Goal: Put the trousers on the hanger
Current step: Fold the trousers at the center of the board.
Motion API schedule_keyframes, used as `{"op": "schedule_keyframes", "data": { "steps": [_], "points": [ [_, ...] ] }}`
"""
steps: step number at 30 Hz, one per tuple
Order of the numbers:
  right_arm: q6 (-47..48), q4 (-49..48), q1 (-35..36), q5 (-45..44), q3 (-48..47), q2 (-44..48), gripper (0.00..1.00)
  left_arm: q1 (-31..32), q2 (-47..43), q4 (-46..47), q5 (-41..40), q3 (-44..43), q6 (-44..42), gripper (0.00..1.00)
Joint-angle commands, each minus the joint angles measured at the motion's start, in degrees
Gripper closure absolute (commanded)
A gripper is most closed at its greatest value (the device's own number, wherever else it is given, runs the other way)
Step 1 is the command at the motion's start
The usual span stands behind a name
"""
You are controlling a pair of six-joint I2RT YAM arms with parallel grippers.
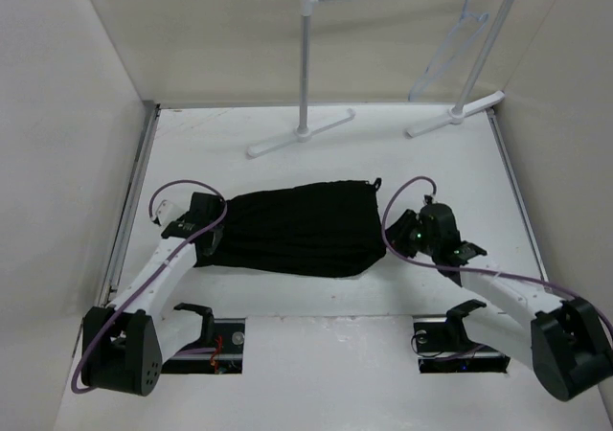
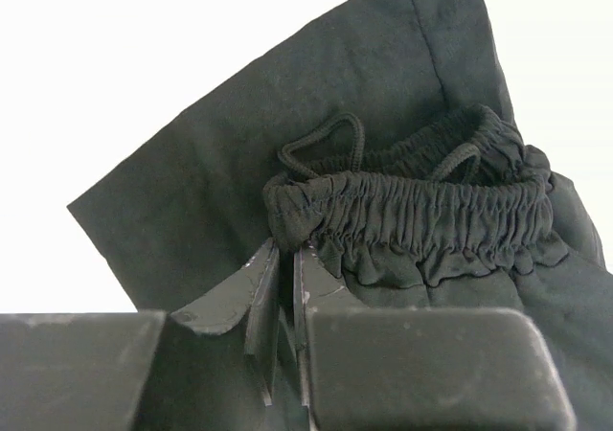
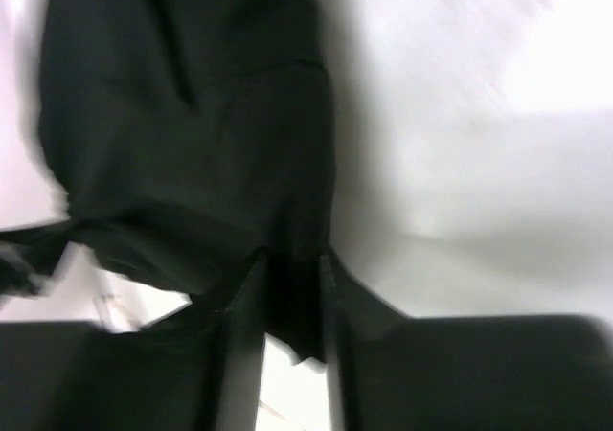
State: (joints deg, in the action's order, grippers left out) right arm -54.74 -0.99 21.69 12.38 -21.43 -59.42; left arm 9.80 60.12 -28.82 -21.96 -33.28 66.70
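Observation:
The black trousers (image 1: pixel 292 228) lie folded flat across the middle of the table. My left gripper (image 1: pixel 209 241) is at their left end. In the left wrist view that gripper (image 2: pixel 286 247) is shut on the gathered elastic waistband (image 2: pixel 431 211), beside the drawstring loop (image 2: pixel 326 144). At the cloth's right end is my right gripper (image 1: pixel 391 244). The blurred right wrist view shows this gripper (image 3: pixel 292 254) partly open around a fold of the trousers (image 3: pixel 192 144), whose edge hangs down between the fingers. The pale hanger (image 1: pixel 448 53) hangs from the rack at the back right, far from both grippers.
A white tube garment rack (image 1: pixel 306 57) stands at the back of the table, its two feet (image 1: pixel 299 134) spread on the surface. White walls enclose the left, back and right sides. Purple cables loop from both arms.

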Motion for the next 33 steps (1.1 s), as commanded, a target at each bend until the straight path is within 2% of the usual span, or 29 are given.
{"op": "schedule_keyframes", "data": {
  "steps": [1, 4, 6, 8, 9, 11, 12, 14, 18, 21, 23, 25, 29, 33],
  "points": [
    [-0.3, 7.6, 2.2, -9.2, 1.2, 5.6, 0.57, 0.9, 0.3, 0.0, -5.8, -0.9, 1.0, 0.99],
    [1.6, 13.5, 2.2, -11.0, -1.6, 10.2, 0.35, 0.9, -1.7, -2.6, -5.7, 0.8, 1.2, 0.93],
    [3.5, 16.5, 2.2, -12.3, -4.5, 12.5, 0.3, 0.6, -4.5, -3.9, -5.7, 1.5, 1.0, 0.79],
    [5.2, 18.0, 2.2, -12.6, -7.3, 13.0, 0.34, 0.4, -8.7, -5.5, -6.3, 1.2, 0.6, 0.64],
    [6.0, 18.0, 2.3, -12.1, -8.8, 12.4, 0.42, 0.5, -10.8, -6.1, -6.7, 0.6, 0.3, 0.58],
    [7.4, 17.9, 4.1, -9.5, -12.0, 9.3, 0.63, 1.2, -14.3, -7.4, -7.5, -1.8, -0.5, 0.51],
    [7.8, 17.3, 5.4, -7.6, -13.4, 7.2, 0.72, 1.8, -15.4, -8.1, -7.8, -3.4, -1.3, 0.5],
    [8.3, 14.9, 7.9, -5.4, -15.5, 3.2, 0.82, 3.9, -16.2, -9.4, -8.9, -6.8, -2.7, 0.5],
    [6.8, 8.3, 10.1, -4.2, -14.7, -4.0, 0.83, 11.4, -12.2, -9.2, -9.2, -10.5, -2.8, 0.57],
    [4.0, 4.3, 10.3, -4.3, -10.2, -8.6, 0.84, 20.4, -3.8, -1.6, -7.8, -11.3, -2.6, 0.57],
    [1.4, 3.4, 10.5, -4.7, -6.6, -8.7, 0.85, 23.0, 1.9, 3.7, -7.5, -11.5, -2.7, 0.55],
    [-1.3, 3.1, 11.2, -5.9, -3.1, -7.5, 0.84, 22.9, 6.4, 8.3, -7.0, -10.9, -3.1, 0.53],
    [-5.3, 4.9, 12.1, -8.7, 1.1, -5.6, 0.84, 16.5, 13.3, 14.6, -5.1, -8.8, -4.4, 0.53],
    [-6.1, 8.1, 12.1, -9.8, 1.6, -2.1, 0.81, 10.6, 13.1, 16.2, -3.6, -5.3, -4.8, 0.52]
  ]
}}
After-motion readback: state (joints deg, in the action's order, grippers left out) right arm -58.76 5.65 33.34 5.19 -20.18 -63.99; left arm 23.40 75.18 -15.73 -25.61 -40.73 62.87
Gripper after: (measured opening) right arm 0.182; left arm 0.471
